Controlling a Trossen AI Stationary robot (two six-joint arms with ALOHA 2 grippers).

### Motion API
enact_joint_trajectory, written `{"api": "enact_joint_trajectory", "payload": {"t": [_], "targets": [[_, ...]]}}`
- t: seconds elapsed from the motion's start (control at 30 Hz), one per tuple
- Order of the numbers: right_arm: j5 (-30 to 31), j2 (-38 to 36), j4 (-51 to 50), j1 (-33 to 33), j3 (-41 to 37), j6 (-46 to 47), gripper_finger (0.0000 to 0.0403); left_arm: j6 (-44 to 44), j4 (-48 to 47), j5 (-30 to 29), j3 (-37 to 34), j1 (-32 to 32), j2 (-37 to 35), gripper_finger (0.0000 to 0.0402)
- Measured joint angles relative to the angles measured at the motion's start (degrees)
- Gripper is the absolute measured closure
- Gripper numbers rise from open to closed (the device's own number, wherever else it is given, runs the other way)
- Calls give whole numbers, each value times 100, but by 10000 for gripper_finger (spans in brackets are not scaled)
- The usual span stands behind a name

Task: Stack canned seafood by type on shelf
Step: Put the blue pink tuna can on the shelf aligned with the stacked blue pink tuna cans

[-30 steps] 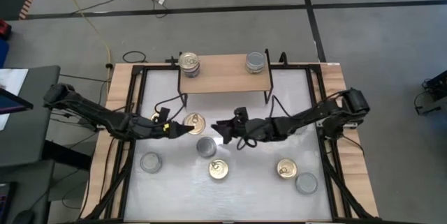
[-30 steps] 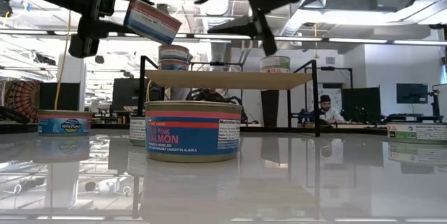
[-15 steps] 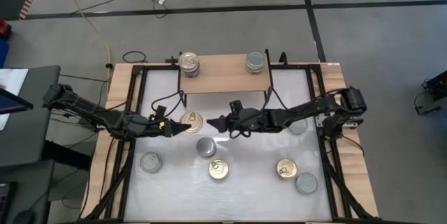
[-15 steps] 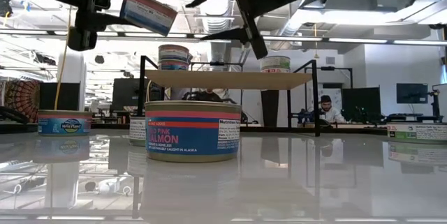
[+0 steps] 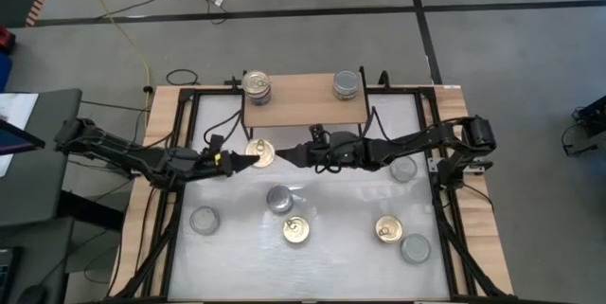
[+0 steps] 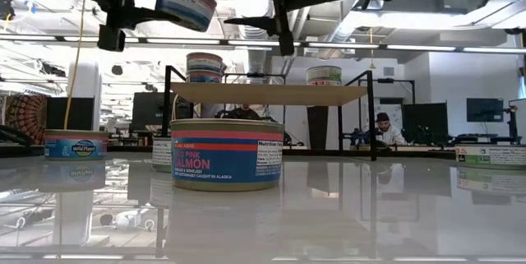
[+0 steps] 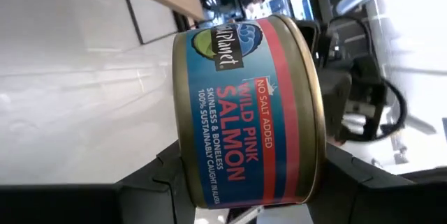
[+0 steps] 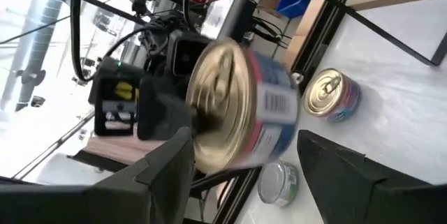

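Note:
A salmon can [image 5: 262, 153] with a gold pull-tab lid hangs in the air in front of the shelf [image 5: 305, 105]. My left gripper [image 5: 252, 156] is shut on it. In the low view the can [image 6: 185, 2] is tilted. My right gripper [image 5: 293, 157] is open and level, just right of the can, its fingers [image 8: 167, 165] either side of the lid's line without touching. On the shelf stand a stack of two gold-lidded cans [image 5: 257, 86] and one silver-lidded can [image 5: 347, 83]. My left gripper pinches the can by its flat ends, one finger at the lid edge [image 7: 316, 175] and one at the bottom edge [image 7: 183, 175]. The fingers come level from the table's left. The can is lifted clear, lid upward and somewhat tilted.
Loose cans stand on the white tabletop: silver-lidded ones [image 5: 279, 199], [image 5: 204, 220], [image 5: 415, 248], [image 5: 404, 169] and gold-lidded ones [image 5: 296, 231], [image 5: 388, 229]. The shelf's middle [image 6: 271, 93] is bare wood. A person sits at a desk far behind the table [image 6: 382, 128].
My left gripper has risen and gone toward the shelf, carrying the can higher while it stays tilted. My right gripper has moved up and toward the far edge and the can, rolling about its own axis; it now points at the can from the right.

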Motion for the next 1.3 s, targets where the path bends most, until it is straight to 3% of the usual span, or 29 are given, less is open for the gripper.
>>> {"api": "enact_joint_trajectory", "payload": {"t": [0.3, 0.7, 1.3], "targets": [[-16, 10, -14, -35, 124, 128, 127, -10, 527, -1, 2, 362, 5, 210], [-250, 828, -47, -149, 995, 452, 126, 70, 450, -147, -9, 417, -7, 210], [-335, 839, 210, -328, 1027, 386, 126, 53, 610, -38, 7, 413, -1, 210]]}}
